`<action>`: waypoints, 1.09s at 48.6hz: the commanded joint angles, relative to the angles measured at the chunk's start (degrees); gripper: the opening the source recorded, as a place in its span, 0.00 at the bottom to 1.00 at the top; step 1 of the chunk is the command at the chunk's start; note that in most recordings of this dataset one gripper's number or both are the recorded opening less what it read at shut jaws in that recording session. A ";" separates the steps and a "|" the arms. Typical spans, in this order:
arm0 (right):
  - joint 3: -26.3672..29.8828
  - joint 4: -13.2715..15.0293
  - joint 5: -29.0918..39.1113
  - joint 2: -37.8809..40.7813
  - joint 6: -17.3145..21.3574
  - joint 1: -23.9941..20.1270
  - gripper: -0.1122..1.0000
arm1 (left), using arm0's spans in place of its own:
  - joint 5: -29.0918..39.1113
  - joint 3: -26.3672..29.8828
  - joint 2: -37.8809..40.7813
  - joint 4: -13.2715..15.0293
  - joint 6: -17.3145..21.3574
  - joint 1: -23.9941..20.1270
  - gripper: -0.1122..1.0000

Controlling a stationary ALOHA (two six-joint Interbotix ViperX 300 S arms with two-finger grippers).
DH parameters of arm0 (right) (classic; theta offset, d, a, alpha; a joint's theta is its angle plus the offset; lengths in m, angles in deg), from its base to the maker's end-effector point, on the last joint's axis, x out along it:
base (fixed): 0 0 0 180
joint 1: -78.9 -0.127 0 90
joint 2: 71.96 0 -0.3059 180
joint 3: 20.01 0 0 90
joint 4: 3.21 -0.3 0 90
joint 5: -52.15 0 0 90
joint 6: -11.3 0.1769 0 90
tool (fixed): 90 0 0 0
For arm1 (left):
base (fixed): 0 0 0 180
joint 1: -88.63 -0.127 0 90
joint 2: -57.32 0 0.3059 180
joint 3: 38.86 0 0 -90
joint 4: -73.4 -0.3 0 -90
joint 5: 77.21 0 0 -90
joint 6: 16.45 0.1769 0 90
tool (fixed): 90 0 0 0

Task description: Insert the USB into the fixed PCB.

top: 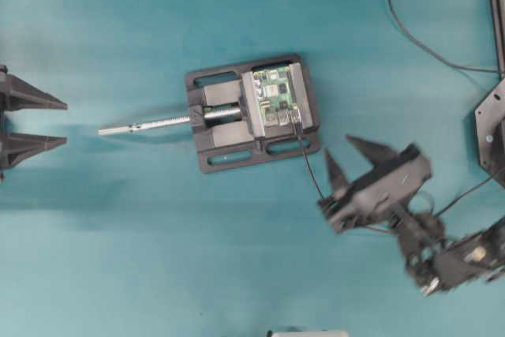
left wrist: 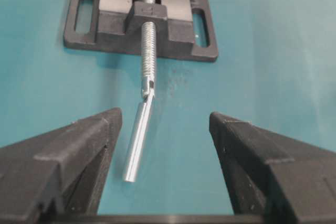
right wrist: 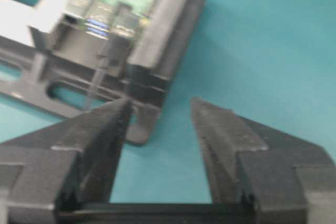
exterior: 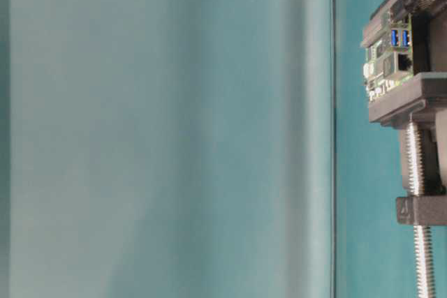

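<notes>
Looking at the USB (top: 297, 120), you find its dark plug seated at the near edge of the fixed PCB (top: 276, 96), among the silver connectors, with its thin black cable (top: 312, 170) trailing off the board, over the rim of the vise (top: 209, 120) and across the table (top: 118, 234) toward your right tool (top: 359, 157). That tool sits just off the vise's lower right corner in the overhead view, apart from plug and board. In the right wrist view the plug (right wrist: 107, 51) stands ahead of the left finger, and the cable runs down toward that fingertip; whether it touches the finger you cannot tell, since the view is blurred.

Your right tool is spread wide and holds nothing; bare teal table shows between its fingers. Your left tool (top: 65, 122) waits at the far left edge of the overhead view, well apart from the vise, also spread wide and empty. In its wrist view the silver screw rod (left wrist: 142, 124) points down between its fingers without touching either.

The plug is small and dark, with a short body. The board is green, carrying silver metal ports and black chips; from table level two of its ports show blue inserts (exterior: 399, 38). It is clamped flat between the black vise blocks.
</notes>
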 commanded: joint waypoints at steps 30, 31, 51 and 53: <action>-29.88 42.19 25.93 -24.70 10.55 20.30 0.62 | -0.44 0.53 0.26 -0.26 -0.09 -0.09 0.87; -30.41 43.33 26.46 -25.31 10.55 21.36 0.62 | -0.44 0.53 0.26 -0.26 -0.09 -0.09 0.87; -39.29 56.16 36.74 -39.20 8.35 26.19 0.61 | -0.44 0.53 0.26 -0.26 -0.09 -0.09 0.87; -39.81 57.30 37.79 -40.69 7.65 26.10 0.61 | -0.44 0.53 0.26 -0.26 -0.09 -0.09 0.87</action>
